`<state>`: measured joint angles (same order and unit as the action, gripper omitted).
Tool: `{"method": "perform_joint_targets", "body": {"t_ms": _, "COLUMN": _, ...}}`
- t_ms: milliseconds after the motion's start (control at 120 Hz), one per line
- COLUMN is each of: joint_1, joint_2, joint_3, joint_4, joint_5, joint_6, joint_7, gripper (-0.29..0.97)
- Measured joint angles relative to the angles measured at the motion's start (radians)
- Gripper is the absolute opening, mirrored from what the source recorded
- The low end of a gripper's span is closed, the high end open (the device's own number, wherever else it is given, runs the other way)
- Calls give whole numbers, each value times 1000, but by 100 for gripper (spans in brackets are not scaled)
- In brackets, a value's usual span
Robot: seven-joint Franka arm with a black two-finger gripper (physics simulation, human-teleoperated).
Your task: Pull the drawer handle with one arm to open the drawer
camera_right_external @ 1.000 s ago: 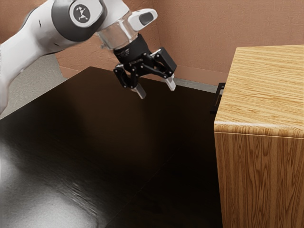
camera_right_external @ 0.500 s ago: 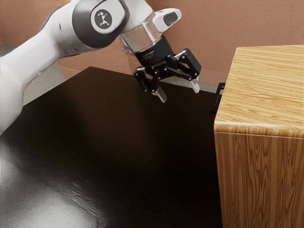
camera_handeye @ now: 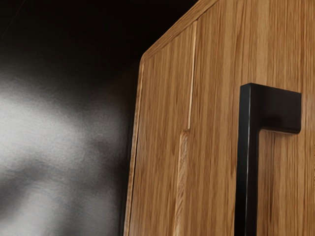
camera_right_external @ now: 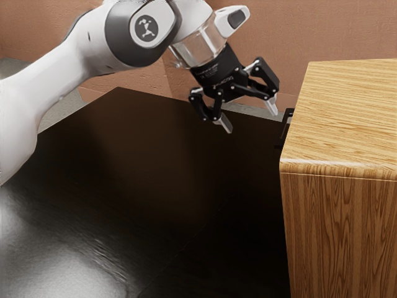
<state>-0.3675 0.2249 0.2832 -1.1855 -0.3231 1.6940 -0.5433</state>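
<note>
**Fig. Ext. view.** The white Franka arm (camera_right_external: 93,56) is reaching in from the exterior view's upper left. Its black hand (camera_right_external: 250,119) is hanging in the air above the dark, glossy worktop (camera_right_external: 124,186), well clear of the surface. The hand's two fingers (camera_right_external: 227,126) are standing wide apart w/ nothing between them (tips light grey, angled down and toward the exterior view's right). The oak-grain cabinet (camera_right_external: 347,186) is standing at the exterior view's right. The black drawer handle (camera_right_external: 286,127) is jutting from the cabinet's front face, close under its top edge. The finger nearer the cabinet is sitting near the handle and slightly above it, but apart from it. A brown wall (camera_right_external: 298,37) is running behind the worktop.

**Wrist view.** The hand's camera is facing the cabinet's front. The drawer handle (camera_handeye: 246,162) is showing as a squared black bar w/ one end bent back onto the wood. The drawer front (camera_handeye: 211,73) is carrying it, and thin seams are running along the grain beside it. The worktop is showing past the cabinet's edge, w/ a pale sheen on it.
</note>
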Motion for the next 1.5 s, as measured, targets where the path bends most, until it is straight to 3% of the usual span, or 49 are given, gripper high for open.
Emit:
{"method": "perform_joint_targets", "body": {"t_ms": 1317, "joint_1": -13, "joint_2": 10, "joint_3": -6, "joint_4": -82, "joint_5": -22, "joint_6": 108, "joint_7": -92, "gripper": 68}}
{"method": "perform_joint_targets", "body": {"t_ms": 1500, "joint_1": -12, "joint_2": 10, "joint_3": -5, "joint_4": -83, "joint_5": -22, "joint_6": 111, "joint_7": -84, "gripper": 60}}
